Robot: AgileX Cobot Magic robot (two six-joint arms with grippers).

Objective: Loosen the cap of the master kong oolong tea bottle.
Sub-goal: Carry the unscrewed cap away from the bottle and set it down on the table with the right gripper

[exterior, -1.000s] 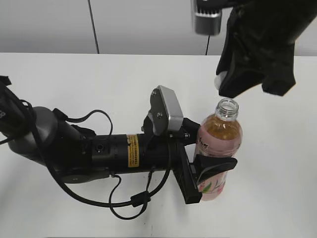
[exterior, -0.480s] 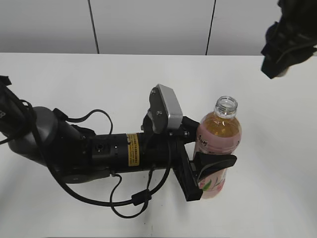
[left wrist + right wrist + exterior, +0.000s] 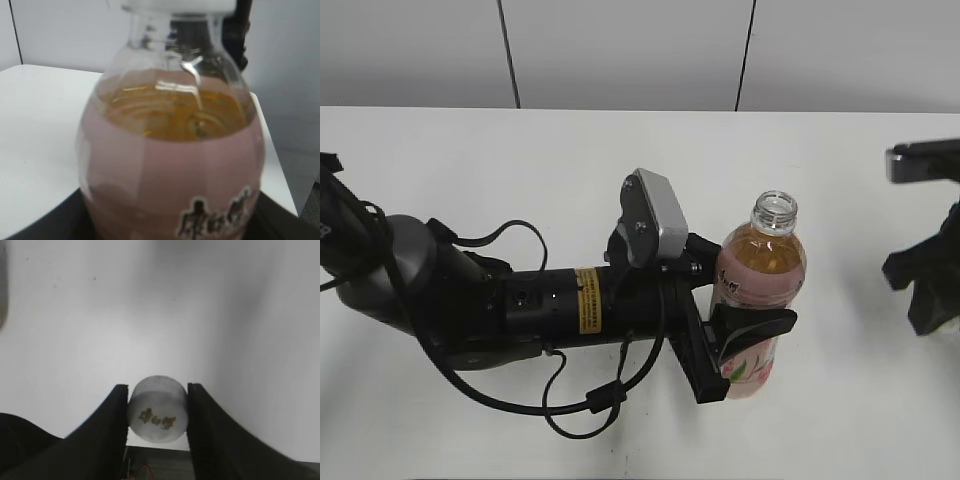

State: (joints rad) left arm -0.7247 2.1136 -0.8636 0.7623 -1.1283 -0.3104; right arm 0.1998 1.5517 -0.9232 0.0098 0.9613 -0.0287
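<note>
The oolong tea bottle (image 3: 760, 290) stands upright right of the table's middle, amber tea inside, pink label, its neck open with no cap on it. My left gripper (image 3: 745, 345) is shut on the bottle's lower body; the left wrist view shows the bottle (image 3: 170, 150) filling the frame. My right gripper (image 3: 935, 310) is low at the right edge of the exterior view, a hand's width above the table. In the right wrist view it (image 3: 156, 410) is shut on the white cap (image 3: 157, 409), whose gold logo faces the camera.
The white table (image 3: 520, 170) stretches to the back and left. The left arm's black body and loose cables (image 3: 510, 310) lie across the front left. A grey wall panel (image 3: 620, 50) stands behind the table.
My right gripper, holding the cap, has moved from above the bottle's open neck to the right and down toward the table at the right edge. The bottle and left gripper stayed put.
</note>
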